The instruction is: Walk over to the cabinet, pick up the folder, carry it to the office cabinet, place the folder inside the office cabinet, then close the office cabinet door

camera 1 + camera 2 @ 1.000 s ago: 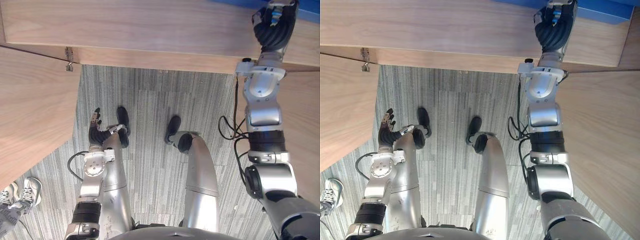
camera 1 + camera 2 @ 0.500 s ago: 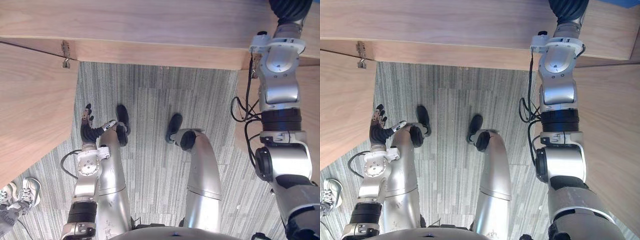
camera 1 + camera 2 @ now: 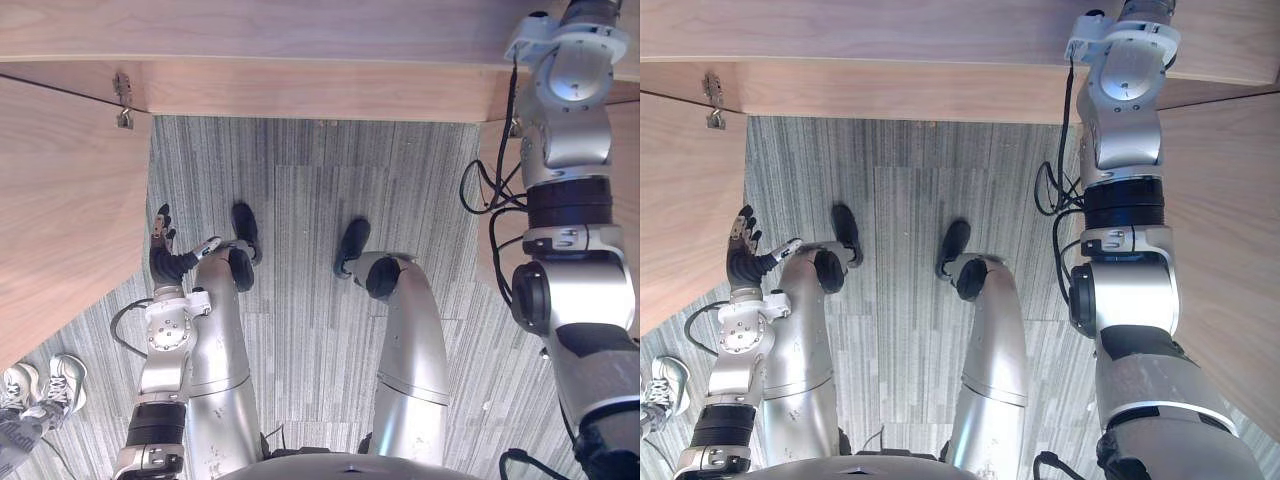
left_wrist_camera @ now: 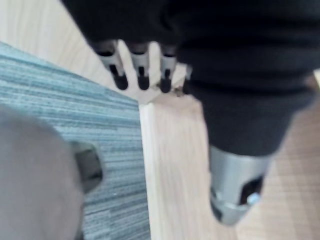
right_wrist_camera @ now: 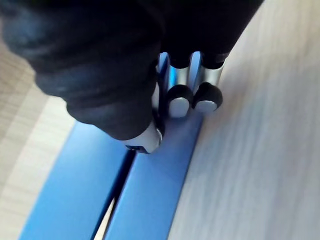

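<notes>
Your right hand pushed farther over the light wooden cabinet, fingers clamping the flat blue folder; your left hand hung slack-fingered.

In the head views my right arm is cut off by the top edge above the wrist. Past my right hand, the flat blue folder runs out of frame, and I can't see the part under the pinching fingers. The dark cover hides the finger bases of my left hand. A person's white sneakers are clipped at the edge. The small metal hinge is visible at the upper left.
</notes>
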### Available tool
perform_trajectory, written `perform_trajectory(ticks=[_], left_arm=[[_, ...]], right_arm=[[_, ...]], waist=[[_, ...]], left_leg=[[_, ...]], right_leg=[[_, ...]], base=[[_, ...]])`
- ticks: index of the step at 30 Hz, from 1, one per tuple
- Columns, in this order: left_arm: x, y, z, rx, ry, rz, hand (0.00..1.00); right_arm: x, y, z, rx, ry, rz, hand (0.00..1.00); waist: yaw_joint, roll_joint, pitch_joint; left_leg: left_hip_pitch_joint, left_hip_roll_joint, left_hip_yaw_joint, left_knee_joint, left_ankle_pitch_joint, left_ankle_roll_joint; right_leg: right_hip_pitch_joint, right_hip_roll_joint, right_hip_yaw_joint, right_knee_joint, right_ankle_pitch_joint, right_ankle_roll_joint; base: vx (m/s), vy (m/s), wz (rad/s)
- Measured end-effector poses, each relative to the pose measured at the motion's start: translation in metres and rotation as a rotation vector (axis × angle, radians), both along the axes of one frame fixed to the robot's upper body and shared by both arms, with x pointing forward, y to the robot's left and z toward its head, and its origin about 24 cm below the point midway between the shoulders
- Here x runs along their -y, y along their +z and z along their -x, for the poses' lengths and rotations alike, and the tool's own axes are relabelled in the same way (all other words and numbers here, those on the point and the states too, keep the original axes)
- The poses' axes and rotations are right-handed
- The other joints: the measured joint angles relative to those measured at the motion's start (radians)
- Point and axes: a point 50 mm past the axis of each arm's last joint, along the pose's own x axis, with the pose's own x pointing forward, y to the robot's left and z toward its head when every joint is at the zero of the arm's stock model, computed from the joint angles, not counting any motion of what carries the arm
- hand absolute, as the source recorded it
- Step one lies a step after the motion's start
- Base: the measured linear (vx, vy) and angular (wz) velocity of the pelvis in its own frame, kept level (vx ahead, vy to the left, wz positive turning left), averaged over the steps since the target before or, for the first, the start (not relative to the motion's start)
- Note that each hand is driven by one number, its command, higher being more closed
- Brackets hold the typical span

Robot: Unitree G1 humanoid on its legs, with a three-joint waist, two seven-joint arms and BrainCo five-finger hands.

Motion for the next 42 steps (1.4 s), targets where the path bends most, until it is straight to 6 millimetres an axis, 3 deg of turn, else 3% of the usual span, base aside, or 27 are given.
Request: perform_trajectory(ticks=[8, 15, 18, 19, 22, 26, 29, 33, 38, 39, 40, 42], left_arm=[[0.001, 0.001, -0.002, 0.001, 0.015, 0.024, 0.0], [0.003, 0.002, -0.004, 0.001, 0.015, 0.037, 0.0], [0.008, 0.0, -0.006, -0.011, 0.009, 0.054, 0.0], [0.012, -0.005, -0.008, -0.035, -0.004, 0.055, 0.0], [0.017, -0.008, -0.01, -0.057, -0.014, 0.051, 0.0], [0.02, -0.014, -0.01, -0.089, -0.022, 0.045, 0.0], [0.028, -0.024, -0.008, -0.137, -0.035, 0.043, 0.0], [0.038, -0.049, 0.007, -0.231, -0.058, 0.07, 0.0], [0.038, -0.073, 0.026, -0.331, -0.055, 0.078, 0.0], [0.037, -0.083, 0.033, -0.376, -0.051, 0.079, 0.0], [0.038, -0.098, 0.045, -0.446, -0.053, 0.078, 0.0], [0.041, -0.107, 0.051, -0.488, -0.058, 0.079, 0.0]], right_arm=[[0.025, -0.001, 0.014, 0.091, -0.017, -0.264, 1.0], [0.016, -0.012, 0.035, 0.178, 0.014, -0.26, 1.0], [0.009, -0.027, 0.047, 0.206, -0.006, -0.221, 1.0], [0.002, -0.044, 0.052, 0.193, -0.016, -0.196, 1.0], [-0.007, -0.068, 0.059, 0.164, -0.032, -0.164, 1.0], [-0.037, -0.126, 0.074, 0.034, 0.022, -0.101, 1.0], [-0.061, -0.165, 0.09, -0.088, 0.091, -0.029, 1.0], [-0.093, -0.211, 0.115, -0.245, 0.223, 0.064, 1.0], [-0.111, -0.257, 0.135, -0.451, 0.326, 0.142, 1.0], [-0.116, -0.277, 0.139, -0.54, 0.36, 0.154, 1.0], [-0.12, -0.309, 0.143, -0.692, 0.388, 0.203, 1.0], [-0.12, -0.331, 0.147, -0.793, 0.398, 0.215, 1.0]], waist=[[0.019, 0.0, 0.0], [0.025, 0.003, -0.002], [0.024, 0.003, -0.002], [0.022, 0.003, -0.003], [0.017, 0.003, -0.005], [-0.002, 0.002, -0.012], [-0.016, 0.002, -0.052], [-0.04, 0.0, -0.105], [-0.052, -0.004, -0.132], [-0.053, -0.01, -0.139], [-0.054, -0.013, -0.174], [-0.056, -0.015, -0.191]], left_leg=[[-0.002, 0.009, -0.002, 0.004, 0.007, 0.002], [0.003, 0.018, -0.023, 0.047, -0.013, -0.002], [0.025, 0.021, -0.026, 0.057, -0.022, 0.0], [0.054, 0.023, -0.026, 0.055, -0.025, -0.002], [0.094, 0.026, -0.024, 0.043, -0.03, -0.004], [0.216, 0.041, -0.011, -0.014, -0.032, -0.009], [0.321, 0.049, 0.009, -0.086, -0.041, -0.015], [0.526, 0.059, 0.049, -0.202, -0.038, -0.017], [0.734, 0.047, 0.098, -0.317, -0.039, -0.019], [0.803, 0.043, 0.118, -0.354, -0.039, -0.018], [0.873, 0.037, 0.143, -0.405, -0.039, -0.018], [0.925, 0.028, 0.154, -0.443, -0.034, -0.018]], right_leg=[[0.0, 0.004, -0.005, 0.002, 0.003, -0.009], [0.022, 0.011, -0.012, 0.03, -0.011, -0.016], [0.046, 0.015, -0.012, 0.036, -0.021, -0.01], [0.073, 0.019, -0.011, 0.033, -0.025, -0.008], [0.112, 0.025, -0.011, 0.019, -0.026, -0.008], [0.232, 0.047, -0.019, -0.054, -0.015, -0.013], [0.336, 0.063, -0.027, -0.146, 0.004, -0.005], [0.544, 0.096, -0.028, -0.313, 0.047, 0.007], [0.746, 0.106, -0.016, -0.46, 0.075, 0.031], [0.81, 0.111, -0.008, -0.507, 0.089, 0.036], [0.874, 0.114, -0.005, -0.57, 0.105, 0.043], [0.926, 0.114, -0.003, -0.615, 0.115, 0.049]], base=[[0.0, 0.0, 0.0], [0.01, 0.01, -0.03], [0.0, 0.0, 0.0], [0.0, 0.0, 0.0], [0.0, -0.003, -0.02], [0.0, -0.015, -0.09], [0.06, 0.001, -0.12], [0.1, 0.036, -0.12], [0.13, 0.062, -0.04], [0.18, 0.085, -0.15], [0.13, 0.058, -0.16], [0.16, 0.056, -0.07]])
